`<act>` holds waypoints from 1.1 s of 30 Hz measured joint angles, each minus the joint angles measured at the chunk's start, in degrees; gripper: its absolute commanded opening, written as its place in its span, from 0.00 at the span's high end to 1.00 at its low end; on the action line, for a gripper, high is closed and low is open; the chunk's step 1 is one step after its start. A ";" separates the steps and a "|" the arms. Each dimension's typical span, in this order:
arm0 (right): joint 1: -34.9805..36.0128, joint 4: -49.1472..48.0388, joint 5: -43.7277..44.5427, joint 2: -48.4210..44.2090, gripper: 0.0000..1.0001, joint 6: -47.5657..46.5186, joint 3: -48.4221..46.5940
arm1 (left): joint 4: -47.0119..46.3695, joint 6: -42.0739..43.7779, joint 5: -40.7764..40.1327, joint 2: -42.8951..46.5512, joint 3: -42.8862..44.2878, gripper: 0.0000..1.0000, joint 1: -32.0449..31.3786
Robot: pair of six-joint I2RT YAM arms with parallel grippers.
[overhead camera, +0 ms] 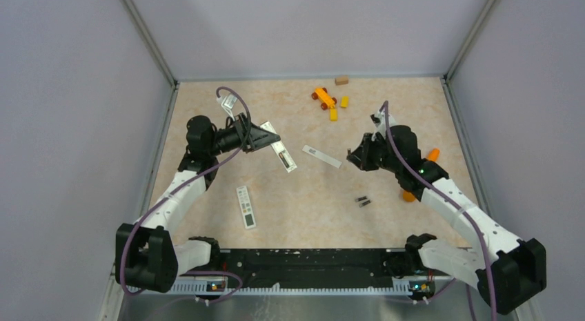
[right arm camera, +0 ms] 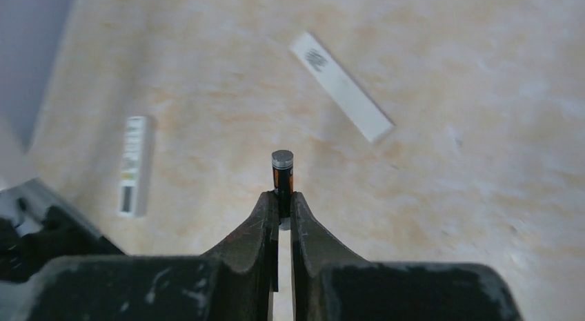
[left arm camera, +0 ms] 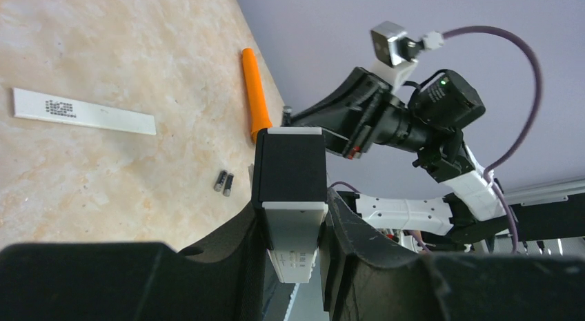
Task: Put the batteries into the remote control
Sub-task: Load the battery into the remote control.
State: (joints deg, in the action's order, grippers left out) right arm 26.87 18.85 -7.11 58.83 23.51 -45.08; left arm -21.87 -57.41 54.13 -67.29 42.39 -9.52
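The right claw [right arm camera: 281, 201], pinching a battery [right arm camera: 282, 170], should align it end-on, minding polarity, with the dark bay [left arm camera: 290, 166] of the remote [left arm camera: 295, 228] that the left claw [left arm camera: 292, 209] clamps.

Remote [left arm camera: 290, 190]: middle hidden inside left tool [left arm camera: 293, 221].
Battery [right arm camera: 282, 170]: lower half hidden in right tool [right arm camera: 283, 200].
Orange stick [overhead camera: 432, 154]: middle behind right arm [overhead camera: 445, 191].

Left gripper [left arm camera: 292, 223] clamped on remote control [left arm camera: 290, 162], aloft; right gripper [right arm camera: 281, 203] pinching battery [right arm camera: 282, 172], aloft.
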 measured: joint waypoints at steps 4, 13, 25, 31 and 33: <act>3.45 -10.99 -13.92 -3.30 1.00 -0.44 0.20 | -3.23 -3.06 -0.48 -0.44 -0.04 1.00 -1.14; 14.97 -11.61 -23.50 1.95 1.00 -3.91 -9.22 | -8.33 -9.07 -3.65 -1.90 -0.83 1.00 -6.19; 21.09 8.33 -4.07 11.39 1.00 -5.01 -24.13 | -9.53 -10.40 -6.78 -4.33 -2.89 1.00 -8.22; 22.99 15.21 -0.44 15.63 1.00 -5.38 -28.89 | -10.91 -10.45 -7.72 -5.35 -4.42 1.00 -8.22; 23.71 16.46 0.33 16.74 1.00 -5.55 -29.66 | -11.41 -10.58 -7.96 -5.64 -4.85 1.00 -8.22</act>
State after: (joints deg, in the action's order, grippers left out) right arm 50.59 35.31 -6.79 75.57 17.96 -74.74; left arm -33.28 -67.99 46.17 -72.93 37.54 -17.74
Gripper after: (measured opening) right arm 0.056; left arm 0.332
